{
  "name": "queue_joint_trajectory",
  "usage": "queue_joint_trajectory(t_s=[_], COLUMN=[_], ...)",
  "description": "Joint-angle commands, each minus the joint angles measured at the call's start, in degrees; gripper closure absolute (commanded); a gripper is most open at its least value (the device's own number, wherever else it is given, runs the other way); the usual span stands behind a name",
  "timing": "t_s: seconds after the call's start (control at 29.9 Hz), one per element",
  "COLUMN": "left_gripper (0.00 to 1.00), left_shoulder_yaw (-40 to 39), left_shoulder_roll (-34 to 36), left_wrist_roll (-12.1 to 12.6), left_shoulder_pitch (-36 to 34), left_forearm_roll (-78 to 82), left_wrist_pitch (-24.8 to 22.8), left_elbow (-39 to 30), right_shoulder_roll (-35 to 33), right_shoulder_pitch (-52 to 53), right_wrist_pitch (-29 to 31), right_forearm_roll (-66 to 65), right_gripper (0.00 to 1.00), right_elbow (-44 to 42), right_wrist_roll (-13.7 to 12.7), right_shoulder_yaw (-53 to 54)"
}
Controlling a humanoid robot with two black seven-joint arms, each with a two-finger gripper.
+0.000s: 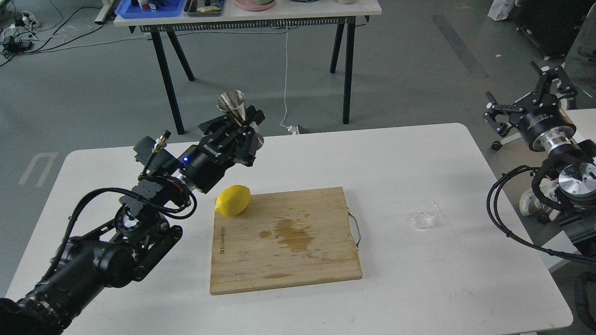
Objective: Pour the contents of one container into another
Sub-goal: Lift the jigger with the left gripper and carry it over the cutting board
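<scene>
The small clear glass cup [425, 214] stood on the white table [419, 288], on its own to the right of the cutting board [284, 242] and well apart from both arms; you could not tell from this view whether anything was in it. The steel jigger [235, 111] was off the table, held up near the far left edge, with your left gripper [240, 135] closed around its narrow waist and its upper cone open to the air, tilted a little. Your right gripper [535, 100] hung beyond the right side of the table with its fingers spread and nothing between them.

So you had the pouring vessel in hand, but the pour itself looked undone: the two containers were far apart. What remained, by my reading, was bringing the jigger over the cup and tipping it.

A lemon [233, 200] lay on the board's far-left corner, and a damp brownish stain marked the board's middle. Small lettering ran along the board's left edge, and white print sat on the left gripper's body; both were too small for you to read.
</scene>
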Motion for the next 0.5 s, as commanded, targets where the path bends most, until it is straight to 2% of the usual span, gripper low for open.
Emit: queue_joint_trajectory(t_s=[0.0,0.27,0.47], left_gripper=[0.93,0.92,0.92], left_shoulder_yaw=[0.67,4.0,6.11], left_shoulder_roll=[-5.55,-6.62,-6.62], left_wrist_roll=[0.01,0.01,0.01], left_shoulder_pitch=[0.87,1.75,4.21], left_forearm_roll=[4.14,4.14,4.14], left_wrist_pitch=[0.0,0.0,0.0], left_elbow=[1.17,10.92,14.1], right_shoulder_roll=[-0.13,-0.04,-0.04], right_shoulder_pitch=[-0.01,-0.1,-0.01], right_wrist_pitch=[0.0,0.0,0.0], right_forearm_roll=[0.0,0.0,0.0], right_gripper=[0.02,0.02,0.02], right_elbow=[-0.03,0.06,0.06], right_wrist_roll=[0.0,0.0,0.0], right_shoulder_yaw=[0.06,-0.03,-0.03])
